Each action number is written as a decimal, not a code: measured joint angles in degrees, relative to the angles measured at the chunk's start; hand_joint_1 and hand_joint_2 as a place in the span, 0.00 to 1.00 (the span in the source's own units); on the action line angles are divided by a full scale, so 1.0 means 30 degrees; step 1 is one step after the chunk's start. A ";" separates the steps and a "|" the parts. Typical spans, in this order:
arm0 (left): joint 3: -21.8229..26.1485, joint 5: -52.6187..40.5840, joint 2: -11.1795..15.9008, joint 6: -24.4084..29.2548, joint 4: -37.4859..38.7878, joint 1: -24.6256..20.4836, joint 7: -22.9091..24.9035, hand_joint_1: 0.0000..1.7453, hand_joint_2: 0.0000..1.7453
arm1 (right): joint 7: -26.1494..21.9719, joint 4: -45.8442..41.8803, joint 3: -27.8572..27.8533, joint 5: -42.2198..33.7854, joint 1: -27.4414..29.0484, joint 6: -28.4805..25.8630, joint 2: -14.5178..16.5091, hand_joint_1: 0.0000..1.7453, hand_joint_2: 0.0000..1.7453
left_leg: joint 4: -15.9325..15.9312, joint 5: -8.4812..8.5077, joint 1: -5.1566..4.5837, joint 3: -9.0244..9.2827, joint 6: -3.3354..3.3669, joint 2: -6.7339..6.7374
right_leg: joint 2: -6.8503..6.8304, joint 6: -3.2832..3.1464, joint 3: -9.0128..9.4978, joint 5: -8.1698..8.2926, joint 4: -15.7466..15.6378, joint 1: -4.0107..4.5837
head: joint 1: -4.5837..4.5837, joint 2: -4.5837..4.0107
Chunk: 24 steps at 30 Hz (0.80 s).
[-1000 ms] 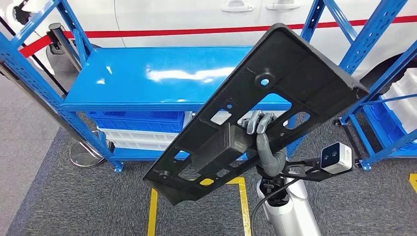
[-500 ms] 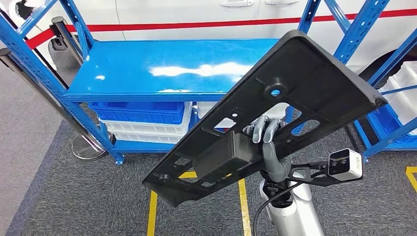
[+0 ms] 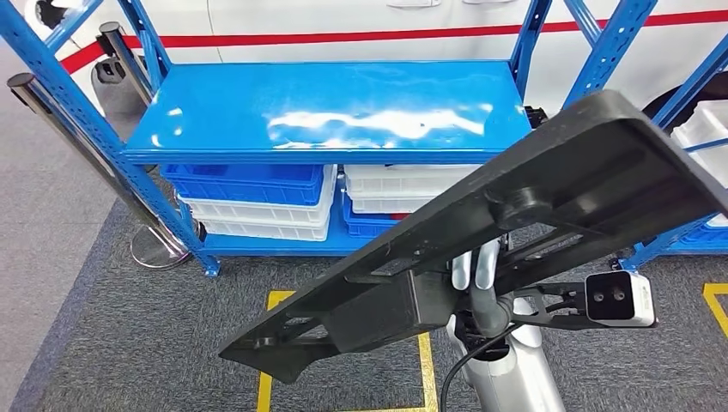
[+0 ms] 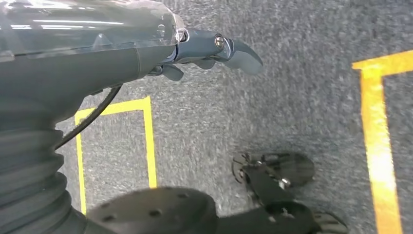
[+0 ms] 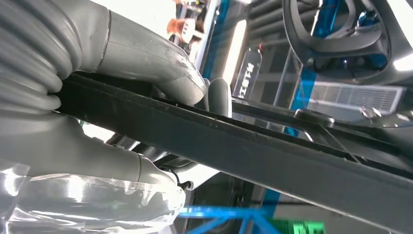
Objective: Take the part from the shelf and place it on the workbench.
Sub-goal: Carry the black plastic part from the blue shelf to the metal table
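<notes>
While the right hand [image 3: 477, 273] gripped the black part [image 3: 532, 202] from underneath, its fingers [image 3: 486, 257] were clamped on a rail near the middle of the panel, thumb on one face and the other fingers on the opposite face, as the right wrist view showed [image 5: 221, 97]. From those fingers the part's long axis ran two ways: one end dropped down and towards the robot's left, the other rose up and away to its right, so the panel lay tilted and almost edge-on to the head camera. It hung in the air, touching nothing but the hand. Beyond the fingers, ahead and slightly left, lay the glossy blue table [image 3: 257, 120] top, well apart from the panel's near edge. The left hand [image 4: 209, 48] hung over the carpet, fingers loosely apart and holding nothing, so the right arm was the only one placed to do the work. To my judgement, setting down would need the panel carried forward and levelled, low end leading.
</notes>
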 joint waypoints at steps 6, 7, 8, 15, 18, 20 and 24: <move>0.0033 0.0069 -0.0002 0.0002 0.0000 0.0051 -0.0126 0.00 1.00 | -0.0040 -0.0015 0.0089 -0.0118 -0.0195 0.0147 -0.0024 1.00 1.00 | -0.0337 0.0896 0.0143 -0.0518 0.0409 0.0097 | 0.0079 0.0523 -0.1828 -0.2888 0.4470 -0.0127 | 0.0027 0.0000; 0.0046 0.0095 -0.0002 0.0003 0.0000 0.0071 -0.0129 0.00 1.00 | -0.0042 -0.0007 0.0091 -0.0133 -0.0194 0.0147 -0.0035 1.00 1.00 | -0.0283 0.0955 0.0146 -0.0650 0.0392 0.0096 | 0.0076 0.0578 -0.2002 -0.3106 0.5160 -0.0150 | 0.0029 0.0000; 0.0067 0.0111 -0.0003 0.0009 0.0000 0.0089 -0.0135 0.00 1.00 | -0.0044 -0.0002 0.0097 -0.0142 -0.0197 0.0146 -0.0046 1.00 1.00 | -0.0214 0.0990 0.0155 -0.0757 0.0371 0.0094 | 0.0070 0.0616 -0.1812 -0.2967 0.5140 -0.0177 | 0.0027 0.0000; 0.0179 0.0151 -0.0056 0.0042 0.0000 0.0083 -0.0249 0.00 1.00 | 0.0137 0.0004 0.0242 -0.0226 -0.0397 0.0106 -0.0069 1.00 1.00 | 0.0374 0.0966 0.0093 -0.1250 -0.0148 0.0108 | 0.0148 0.0061 0.0959 -0.1328 0.0249 -0.0114 | 0.0004 -0.0002; 0.0186 0.0151 -0.0053 0.0045 0.0000 0.0080 -0.0299 0.00 1.00 | 0.0166 0.0013 0.0251 -0.0231 -0.0482 0.0100 -0.0071 1.00 1.00 | 0.1176 0.0323 0.0171 -0.1612 -0.0454 0.0074 | 0.0226 -0.0301 0.0899 -0.1135 0.0103 -0.0194 | -0.0018 -0.0002; 0.0191 0.0157 -0.0053 0.0045 0.0000 0.0081 -0.0330 0.00 1.00 | 0.0168 0.0038 0.0257 -0.0235 -0.0531 0.0100 -0.0071 1.00 1.00 | 0.3392 -0.0959 0.0224 -0.2556 -0.0612 0.0038 | 0.0304 -0.0440 0.0815 -0.1048 0.0084 -0.0208 | -0.0045 0.0000; 0.0197 0.0133 -0.0058 0.0045 0.0000 0.0023 -0.0424 0.00 1.00 | 0.0222 0.0167 0.0257 -0.0233 -0.0538 0.0071 -0.0071 1.00 1.00 | 0.5121 -0.1194 0.0280 -0.3080 -0.0651 -0.0003 | 0.0685 -0.0456 0.0703 -0.0964 0.0126 -0.0167 | -0.0042 -0.0004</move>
